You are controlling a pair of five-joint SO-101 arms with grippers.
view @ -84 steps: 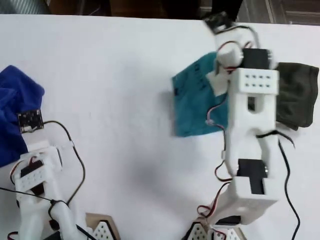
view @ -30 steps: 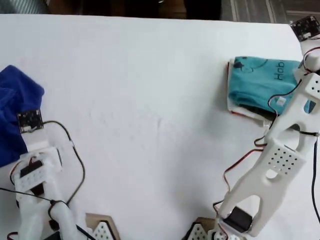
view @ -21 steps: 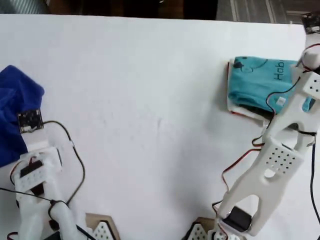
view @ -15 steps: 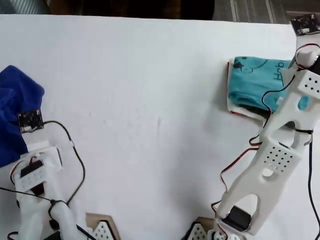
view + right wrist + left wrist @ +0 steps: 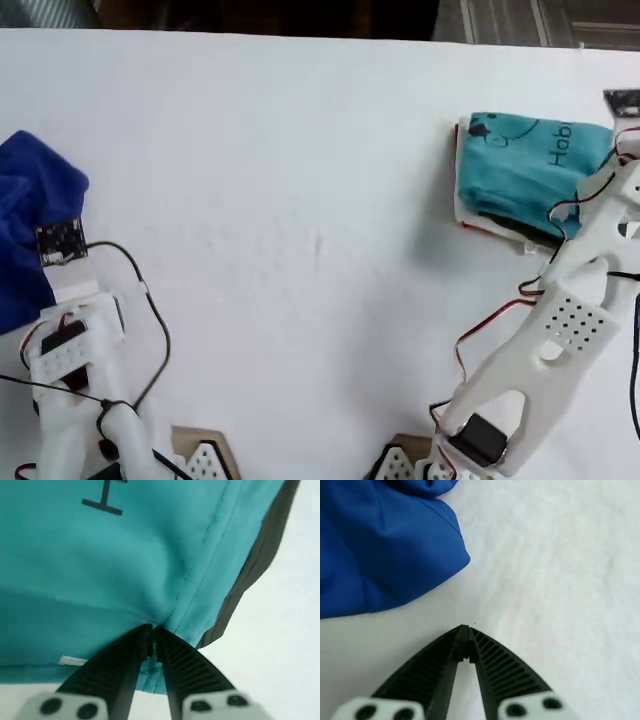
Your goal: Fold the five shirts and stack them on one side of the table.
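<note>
Over on the right side of the white cloth-covered table (image 5: 300, 200), the right gripper (image 5: 151, 641) is pinching the folded teal cotton shirt with dark lettering (image 5: 515, 160). Its black ridged fingers (image 5: 120, 665) are pressing together on a small pucker of fabric near the hem, and the creases are drawing in toward the tips. To my eye it is gripping there to tug the top layer square on the pile. The teal shirt is lying flat on top of the stack near the table's right edge, which seems to be serving as the stacking side.

The left gripper (image 5: 465, 645) is hanging with its fingers closed on nothing, just above bare table and just beside the crumpled royal-blue shirt (image 5: 30, 220). That shirt is sitting unfolded at the far left edge, well apart from the stack. I'd guess the arm is parking there because the blue one is next.

Counting: two arms, one unfolded shirt, one stack. Under the teal shirt a dark folded garment (image 5: 255, 560) is peeking out, and from above a white layer (image 5: 461, 200) and a thin red edge (image 5: 478, 226) are showing too. So four layers seem to be piling up, the blue making five, though I cannot be sure each edge is a separate shirt.
</note>
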